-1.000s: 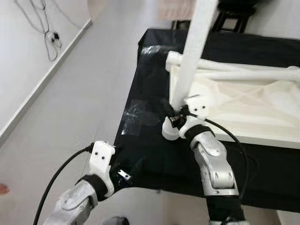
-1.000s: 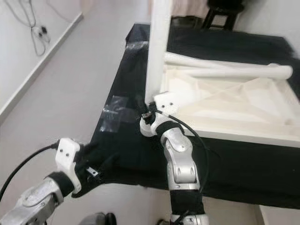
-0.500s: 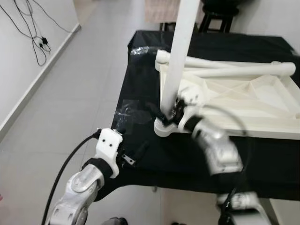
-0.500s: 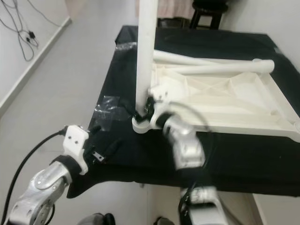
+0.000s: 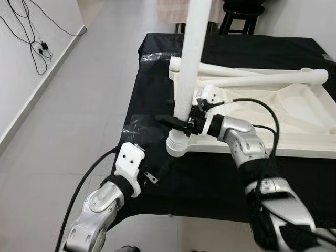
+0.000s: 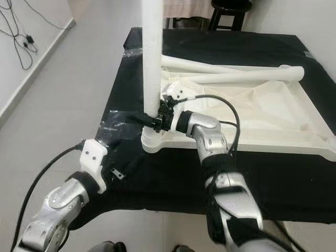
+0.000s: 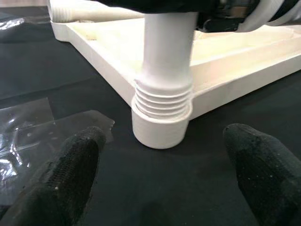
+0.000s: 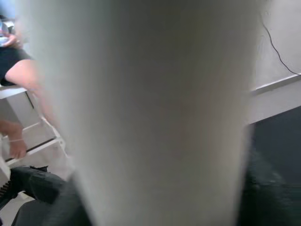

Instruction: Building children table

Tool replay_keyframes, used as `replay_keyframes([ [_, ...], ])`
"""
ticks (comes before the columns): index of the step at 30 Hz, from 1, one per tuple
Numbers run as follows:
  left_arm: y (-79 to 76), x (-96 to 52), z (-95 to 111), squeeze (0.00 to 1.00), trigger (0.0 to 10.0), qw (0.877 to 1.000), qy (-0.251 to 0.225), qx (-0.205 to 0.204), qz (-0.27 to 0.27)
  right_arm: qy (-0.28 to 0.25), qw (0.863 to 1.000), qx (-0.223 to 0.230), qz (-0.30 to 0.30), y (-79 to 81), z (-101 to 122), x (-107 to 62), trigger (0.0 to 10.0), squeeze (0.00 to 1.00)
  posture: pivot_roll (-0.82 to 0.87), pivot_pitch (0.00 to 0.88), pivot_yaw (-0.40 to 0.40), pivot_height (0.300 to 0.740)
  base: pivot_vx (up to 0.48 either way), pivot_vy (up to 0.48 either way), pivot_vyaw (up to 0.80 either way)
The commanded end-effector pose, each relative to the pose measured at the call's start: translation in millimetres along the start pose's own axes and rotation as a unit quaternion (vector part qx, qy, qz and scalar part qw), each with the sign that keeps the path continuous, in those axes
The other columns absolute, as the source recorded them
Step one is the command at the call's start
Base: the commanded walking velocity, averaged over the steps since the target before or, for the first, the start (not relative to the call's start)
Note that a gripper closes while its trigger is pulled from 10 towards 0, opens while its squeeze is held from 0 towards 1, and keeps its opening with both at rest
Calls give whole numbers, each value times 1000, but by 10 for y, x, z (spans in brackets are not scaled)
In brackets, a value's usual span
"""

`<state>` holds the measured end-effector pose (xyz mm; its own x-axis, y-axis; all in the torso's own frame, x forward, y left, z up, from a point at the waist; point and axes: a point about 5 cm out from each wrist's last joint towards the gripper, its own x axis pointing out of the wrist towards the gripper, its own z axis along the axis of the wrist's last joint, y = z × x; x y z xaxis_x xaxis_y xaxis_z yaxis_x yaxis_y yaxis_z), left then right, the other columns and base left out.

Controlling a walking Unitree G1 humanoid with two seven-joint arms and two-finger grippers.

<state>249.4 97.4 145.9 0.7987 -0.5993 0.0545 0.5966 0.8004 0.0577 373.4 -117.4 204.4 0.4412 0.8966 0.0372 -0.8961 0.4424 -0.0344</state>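
We are holding the leg (image 5: 190, 63) upright with our right gripper (image 5: 181, 122), jaws clamped on its lower part, its threaded end sitting in the tabletop's (image 5: 294, 113) corner socket on the desk (image 5: 210, 173). Our left gripper (image 7: 160, 188) is hovering nearby, jaws apart.

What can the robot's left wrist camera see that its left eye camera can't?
Left wrist view alone: a close-up of the ribbed screw threads where the upright white plastic table leg enters its round corner socket, seen between the open left gripper fingers. Left eye view alone: the whole right gripper clamped on that leg, two loose white legs lying in the upside-down white tabletop. Both: leg, tabletop corner, black tablecloth, clear tape.
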Motion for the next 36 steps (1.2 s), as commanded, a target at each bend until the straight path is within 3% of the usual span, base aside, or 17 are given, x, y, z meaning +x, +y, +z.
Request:
replay_keyframes([
  [1, -25, -5, -42, 0, 10000, 1000, 4, -4, -3, 5, 1000, 7, -4, -46, -55, -67, 0, 0, 90, 127, -32, 740, 0, 0, 0],
  [3, -26, -5, -43, 0, 10000, 1000, 3, -4, -3, 5, 1000, 8, -3, -51, -60, -74, 0, 0, 90, 127, -32, 740, 0, 0, 0],
  [4, -32, -10, -42, 0, 0, 1000, 1, -6, -3, 8, 1000, 4, -8, -59, -85, -105, 0, 0, 84, 131, -30, 740, 0, 0, 0],
  [7, -38, -18, -41, 0, 0, 1000, -2, -7, -4, 12, 1000, 0, -12, -70, -110, -135, 0, 0, 84, 131, -30, 740, 0, 0, 0],
  [10, -29, -73, -52, 0, 0, 1000, 1, -7, 5, 57, 992, -8, -111, -7, -341, -270, 0, 0, 65, 135, -37, 740, 0, 0, 0],
  [14, -28, -92, -59, 0, 0, 1000, 3, -7, 10, 88, 982, -22, -165, 54, -464, -316, 0, 0, 65, 135, -37, 740, 0, 0, 0],
  [15, -15, -103, -61, 0, 0, 1000, 4, -4, 14, 92, 954, 10, -287, 158, -587, -344, 0, 0, 67, 144, -29, 740, 0, 0, 0],
  [16, -3, -111, -63, 0, 0, 1000, 6, -3, 20, 100, 931, 36, -349, 364, -694, -385, 0, 0, 69, 144, -23, 740, 0, 0, 0],
  [17, -3, -111, -63, 0, 0, 1000, 6, -3, 20, 100, 931, 36, -349, 364, -694, -385, 0, 0, 69, 144, -23, 740, 0, 0, 0],
  [19, 21, -114, -77, 0, 0, 1000, 9, 0, 26, 106, 909, 31, -401, 673, -714, -388, 0, 0, 52, 138, -13, 740, 0, 0, 0],
  [26, 24, -80, -89, 0, 0, 1000, 10, -4, 17, 92, 932, 31, -349, 546, -675, -131, 0, 0, 57, 129, -18, 740, 0, 0, 0],
  [27, 24, -77, -88, 0, 0, 1000, 9, -5, 17, 87, 934, 34, -344, 514, -641, -97, 10000, 0, 61, 132, -19, 740, 0, 0, 0],
  [31, 19, -68, -83, 0, 0, 1000, 8, -5, 20, 66, 946, 33, -315, 491, -500, -29, 10000, 0, 63, 131, -21, 740, 0, 0, 0],
  [32, 17, -64, -82, 0, 0, 1000, 8, -5, 19, 45, 960, 38, -274, 463, -424, 11, 10000, 1000, 64, 133, -23, 740, 0, 0, 0],
  [33, 8, -56, -78, 0, 0, 1000, 7, -6, 17, -1, 970, 18, -241, 343, -226, 2, 10000, 1000, 66, 132, -23, 740, 0, 0, 0],
  [35, 6, -54, -77, 0, 0, 1000, 7, -6, 16, -12, 972, 11, -236, 313, -177, -6, 10000, 1000, 66, 132, -23, 740, 0, 0, 0],
  [36, 0, -54, -76, 0, 0, 1000, 7, -6, 16, -16, 976, 9, -215, 271, -141, -18, 10000, 471, 64, 128, -20, 740, 0, 0, 0],
])
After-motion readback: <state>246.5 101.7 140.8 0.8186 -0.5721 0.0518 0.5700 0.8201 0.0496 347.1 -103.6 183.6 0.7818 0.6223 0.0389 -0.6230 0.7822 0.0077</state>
